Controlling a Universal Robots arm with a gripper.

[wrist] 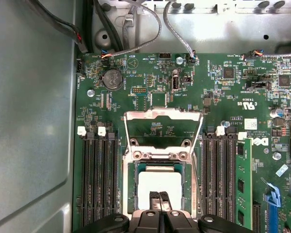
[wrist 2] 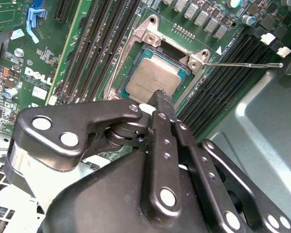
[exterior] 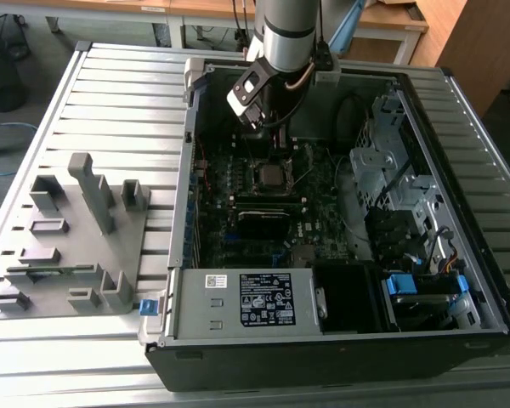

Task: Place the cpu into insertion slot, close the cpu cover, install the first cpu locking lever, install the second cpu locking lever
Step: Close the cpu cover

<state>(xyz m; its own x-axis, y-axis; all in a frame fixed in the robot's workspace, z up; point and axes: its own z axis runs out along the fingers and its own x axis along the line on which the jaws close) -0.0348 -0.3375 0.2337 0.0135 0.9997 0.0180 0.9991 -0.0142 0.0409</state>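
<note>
1. The cpu (wrist: 160,185) lies flat in the insertion slot (wrist: 134,191), its dull silver top facing up. It sits between two banks of black memory slots (wrist: 99,179) on the green motherboard (wrist: 223,92).
2. The cpu cover (wrist: 163,115) is open. Its metal frame is swung back from the socket, on the side towards the coin cell battery (wrist: 112,79), so the chip is uncovered.
3. In the second wrist view a thin locking lever (wrist 2: 242,64) runs out from a socket corner across the neighbouring memory slots.
4. The gripper (wrist: 160,198) hangs right over the chip, by one of its edges. Its fingers (wrist: 155,199) are clenched tip against tip with nothing between them. Whether the tips touch the metal top cannot be told.
5. In the exterior view the arm (exterior: 287,34) reaches down into the open computer case (exterior: 238,357), above the socket. The power supply (exterior: 246,299) sits along the near wall of the case.
6. The case rests on a slatted metal surface (exterior: 127,93). A grey parts fixture (exterior: 76,246) stands on the surface at the exterior view's left, just beside the case.
</note>
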